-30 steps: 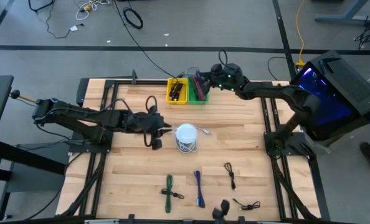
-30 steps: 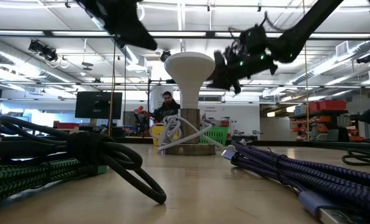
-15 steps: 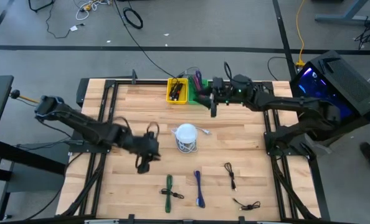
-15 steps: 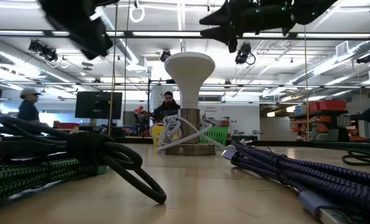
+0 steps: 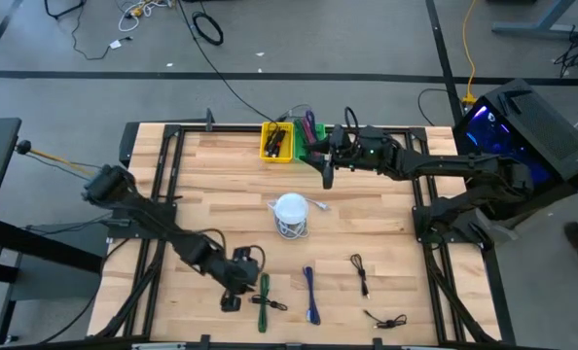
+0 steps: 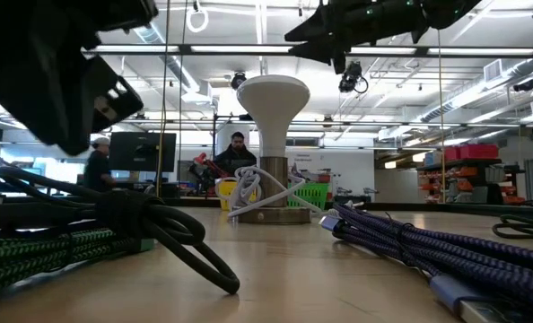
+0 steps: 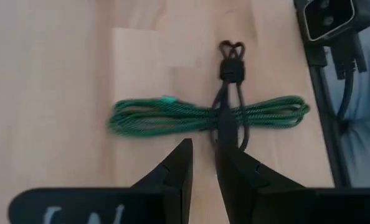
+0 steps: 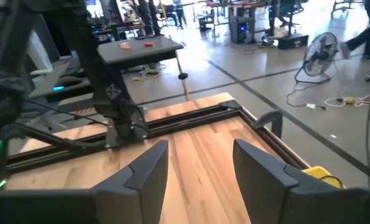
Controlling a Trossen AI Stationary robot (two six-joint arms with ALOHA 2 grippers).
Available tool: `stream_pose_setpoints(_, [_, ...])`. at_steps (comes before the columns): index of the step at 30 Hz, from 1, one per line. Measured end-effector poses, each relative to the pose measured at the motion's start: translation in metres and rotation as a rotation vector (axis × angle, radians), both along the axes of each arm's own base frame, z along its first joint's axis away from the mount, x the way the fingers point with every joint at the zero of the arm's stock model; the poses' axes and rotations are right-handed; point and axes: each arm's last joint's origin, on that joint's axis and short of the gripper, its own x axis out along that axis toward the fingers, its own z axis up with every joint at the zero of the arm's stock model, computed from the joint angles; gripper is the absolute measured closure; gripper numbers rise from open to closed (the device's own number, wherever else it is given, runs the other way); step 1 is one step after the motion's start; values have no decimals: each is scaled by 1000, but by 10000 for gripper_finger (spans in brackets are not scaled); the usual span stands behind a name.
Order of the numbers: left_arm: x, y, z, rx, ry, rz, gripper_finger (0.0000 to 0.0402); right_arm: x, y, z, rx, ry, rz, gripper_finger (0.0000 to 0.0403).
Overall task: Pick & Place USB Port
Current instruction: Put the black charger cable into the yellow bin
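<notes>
In the high view the left gripper (image 5: 233, 299) sits low and left of centre in the frame, just left of the green cable bundle (image 5: 264, 297) lying on the wooden table (image 5: 367, 214). The left wrist view shows its two dark fingers (image 7: 179, 171) close together with only a narrow slit between them, holding nothing, and pointing at the green coil (image 7: 207, 116), which is cinched at its middle by a dark tie. The right gripper (image 5: 328, 173) hangs in the upper middle of the high view, just below the green bin (image 5: 310, 146), which stands touching the yellow bin (image 5: 275, 142); in the right wrist view its fingers (image 8: 144, 171) stand well apart with bare table between them, gripping nothing. The white lamp-shaped stand (image 5: 291, 211) with a white cable wrapped around its base is at frame centre. Lower in the frame lie a blue cable (image 5: 310, 292) and two black cables (image 5: 359, 272), well apart from both grippers.
</notes>
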Motion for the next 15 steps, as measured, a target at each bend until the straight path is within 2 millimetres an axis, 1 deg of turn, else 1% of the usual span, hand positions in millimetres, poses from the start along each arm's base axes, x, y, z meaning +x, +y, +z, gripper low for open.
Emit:
stream_pose_setpoints(8, [32, -25, -4, -60, 52, -73, 330, -1, -1, -4, 2, 43, -42, 223])
stream_pose_setpoints(13, [40, -31, -11, -46, 134, -93, 330, -1, -1, -5, 1, 57, -40, 223])
stream_pose_setpoints(15, [42, -33, -13, -42, 139, -95, 330, -1, -1, -6, 2, 61, -40, 223])
